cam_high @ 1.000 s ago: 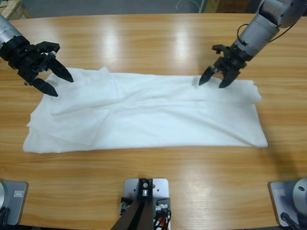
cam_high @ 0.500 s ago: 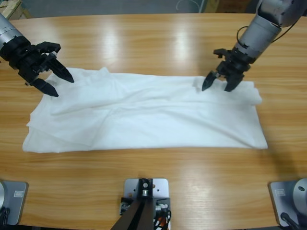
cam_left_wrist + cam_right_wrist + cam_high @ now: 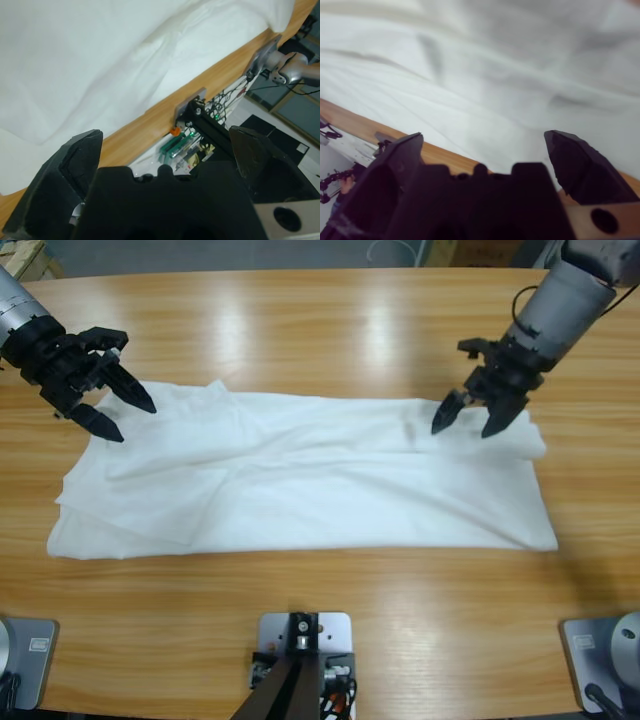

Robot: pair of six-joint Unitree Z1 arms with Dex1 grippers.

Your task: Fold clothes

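Two silver-grey arms, each ending in a black gripper with two tapered, pointed jaws. Left gripper [image 3: 113, 412] has a blocky black body behind its jaws; right gripper [image 3: 469, 426] too, with a thin black cable looping beside the forearm behind it.

We see the right gripper [image 3: 476, 424], jaws spread, shift sideways along the T-shirt [image 3: 300, 480] toward its end near that arm. The cloth under it stays much the same, and the small raised fold is still there.
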